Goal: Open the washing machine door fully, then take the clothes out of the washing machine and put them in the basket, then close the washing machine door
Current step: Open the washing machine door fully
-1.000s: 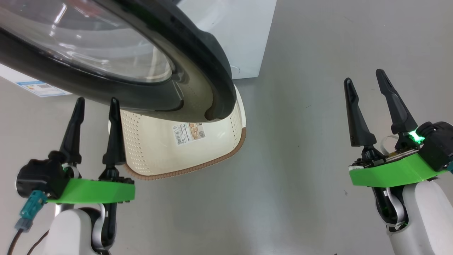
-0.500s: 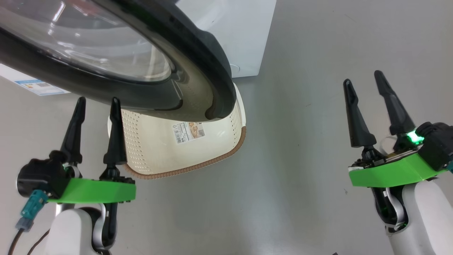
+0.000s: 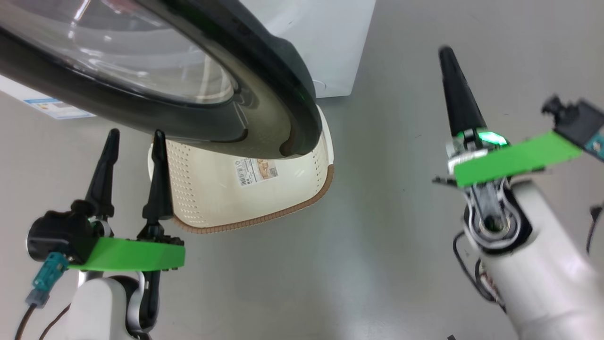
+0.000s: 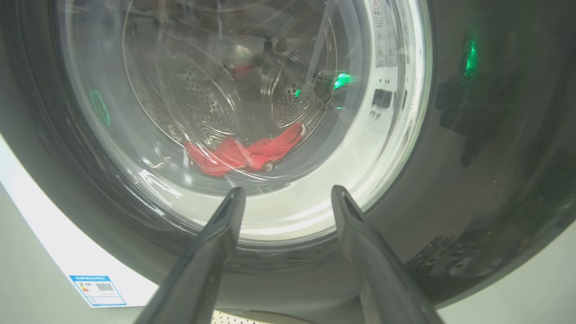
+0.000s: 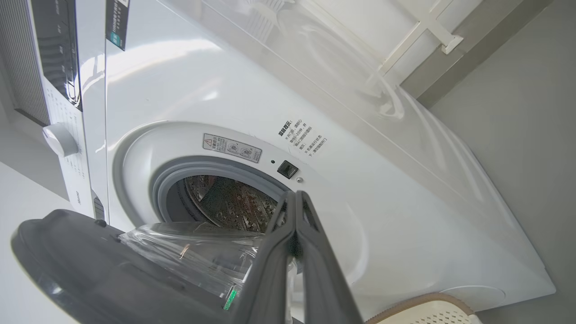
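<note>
Left claw (image 4: 288,190) faces clothes (image 4: 243,155) inside washing machine (image 5: 382,216).

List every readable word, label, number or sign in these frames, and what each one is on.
Nothing reads well enough to quote.
Paper label with barcode, basket bottom: too small.
Blue-edged QR label, washing machine front: too small.
Warning-triangle sticker above the drum: text too small.
Chinese lines beside it: too small.
Dark sticker, upper machine front: blurred.
</note>
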Motion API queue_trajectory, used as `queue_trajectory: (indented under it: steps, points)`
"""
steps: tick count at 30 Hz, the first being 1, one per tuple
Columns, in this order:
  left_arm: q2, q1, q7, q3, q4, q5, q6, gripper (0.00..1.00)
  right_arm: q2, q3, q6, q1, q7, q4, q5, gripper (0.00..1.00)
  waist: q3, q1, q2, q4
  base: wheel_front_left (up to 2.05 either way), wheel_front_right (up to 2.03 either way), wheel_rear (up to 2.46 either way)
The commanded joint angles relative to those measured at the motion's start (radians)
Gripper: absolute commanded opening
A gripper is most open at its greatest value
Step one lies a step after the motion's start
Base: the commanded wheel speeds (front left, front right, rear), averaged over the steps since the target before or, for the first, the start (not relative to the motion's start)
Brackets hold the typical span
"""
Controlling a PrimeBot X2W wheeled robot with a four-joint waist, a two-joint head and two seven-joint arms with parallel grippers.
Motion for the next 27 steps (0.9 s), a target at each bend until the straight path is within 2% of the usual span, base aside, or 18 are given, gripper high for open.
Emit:
queue_trajectory:
  steps: [1,6,14,21,27]
  points:
    - [0.027,-0.009,-0.005,0.025,-0.026,-0.002,-0.003,1.0,0.001,0.027,0.007,-0.023,0.011,-0.025,0.04,0.0,0.003,0.0,0.0,0.005,0.0,0.0,0.0]
    - [0.027,-0.011,-0.005,0.014,-0.026,-0.007,-0.005,1.0,-0.029,0.076,0.007,-0.124,0.181,-0.022,0.318,0.0,0.01,0.0,0.0,0.022,0.0,0.0,0.0]
    - [0.027,-0.02,-0.005,0.0,-0.021,-0.015,-0.003,1.0,-0.052,0.082,0.007,-0.233,0.574,0.038,0.588,0.0,0.017,0.0,0.0,0.042,0.0,0.0,0.0]
    - [0.027,-0.022,-0.005,-0.018,-0.019,-0.023,0.0,1.0,-0.055,0.063,0.007,-0.346,0.9,0.133,0.711,0.0,0.026,0.0,0.0,0.052,0.0,0.0,0.0]
    - [0.027,-0.027,-0.005,-0.028,-0.013,-0.029,0.002,1.0,-0.039,0.052,0.007,-0.415,1.022,0.18,0.725,0.0,0.03,0.0,0.0,0.062,0.0,0.0,0.0]
